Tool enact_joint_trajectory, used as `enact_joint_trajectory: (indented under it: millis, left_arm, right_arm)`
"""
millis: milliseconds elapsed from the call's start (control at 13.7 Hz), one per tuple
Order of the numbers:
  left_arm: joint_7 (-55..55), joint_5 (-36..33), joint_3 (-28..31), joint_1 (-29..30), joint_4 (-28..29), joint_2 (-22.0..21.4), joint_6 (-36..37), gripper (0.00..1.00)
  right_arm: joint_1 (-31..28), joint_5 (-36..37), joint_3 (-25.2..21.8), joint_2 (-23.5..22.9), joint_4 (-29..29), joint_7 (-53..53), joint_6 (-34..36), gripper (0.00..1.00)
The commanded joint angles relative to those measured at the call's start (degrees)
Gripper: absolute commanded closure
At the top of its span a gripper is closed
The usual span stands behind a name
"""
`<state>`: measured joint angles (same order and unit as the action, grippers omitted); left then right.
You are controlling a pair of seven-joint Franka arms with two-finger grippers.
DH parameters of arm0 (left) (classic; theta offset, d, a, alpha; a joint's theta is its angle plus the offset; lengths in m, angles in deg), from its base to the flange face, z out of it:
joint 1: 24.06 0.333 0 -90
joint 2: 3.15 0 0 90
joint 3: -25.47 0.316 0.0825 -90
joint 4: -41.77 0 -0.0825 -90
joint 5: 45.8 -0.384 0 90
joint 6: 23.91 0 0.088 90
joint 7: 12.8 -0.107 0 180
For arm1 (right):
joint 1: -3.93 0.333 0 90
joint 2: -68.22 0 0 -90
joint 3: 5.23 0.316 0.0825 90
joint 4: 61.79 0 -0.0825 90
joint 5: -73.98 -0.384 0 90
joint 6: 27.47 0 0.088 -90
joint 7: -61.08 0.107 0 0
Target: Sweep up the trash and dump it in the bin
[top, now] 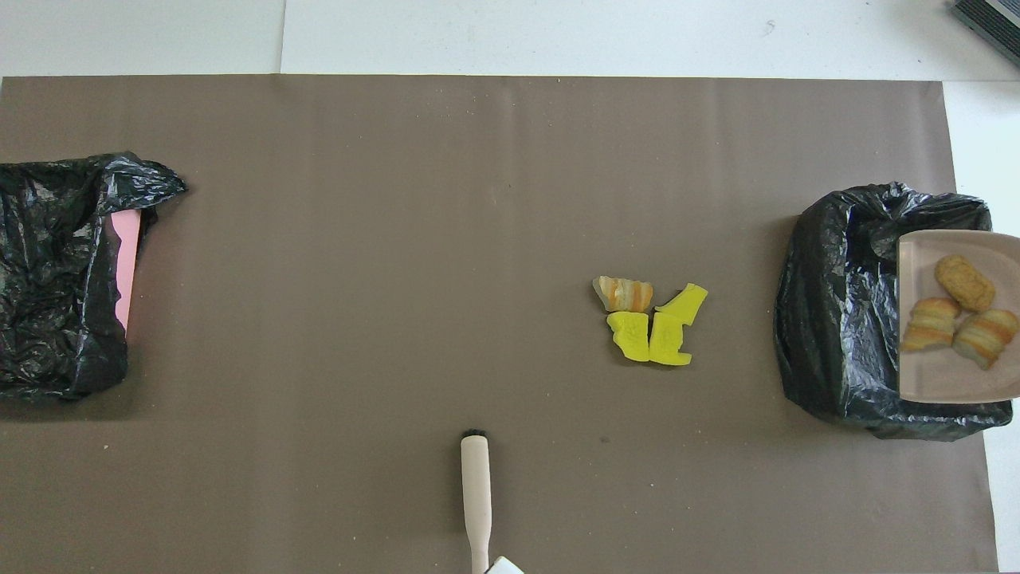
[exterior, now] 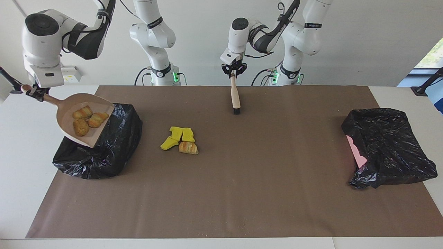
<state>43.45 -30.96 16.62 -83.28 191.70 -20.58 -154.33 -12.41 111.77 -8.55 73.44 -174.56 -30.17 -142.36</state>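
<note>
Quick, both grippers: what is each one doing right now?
Left gripper: opening to let go of the brush handle.
Right gripper: shut on the dustpan handle, over the black bin bag.
</note>
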Motion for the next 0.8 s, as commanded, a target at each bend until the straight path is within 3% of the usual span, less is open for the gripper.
enact_joint_trajectory:
  millis: [0,219,438,730]
  left_arm:
    - [-8.1,0.7,0.8,6.7,-6.2,3.4,6.3,0.00]
    - [-16.8,-0.3,0.9,17.0,-16.3,4.9,15.1,0.00]
    - [-26.1,-6.6,0.9,29.5,-25.8,4.9,19.9,0.00]
    - [-36.5,-11.1,0.9,38.4,-38.3,8.6,28.1,0.00]
  right_arm:
    - [0.1,3.3,0.2,1.0,-2.4,-4.8,-3.1,1.00]
    - [0.1,5.5,0.4,1.0,-2.8,-8.0,-4.6,1.00]
    - [1.4,7.8,0.8,0.9,-2.8,-12.3,-6.2,1.00]
    - [1.2,11.1,0.7,1.1,-2.3,-13.3,-5.6,1.00]
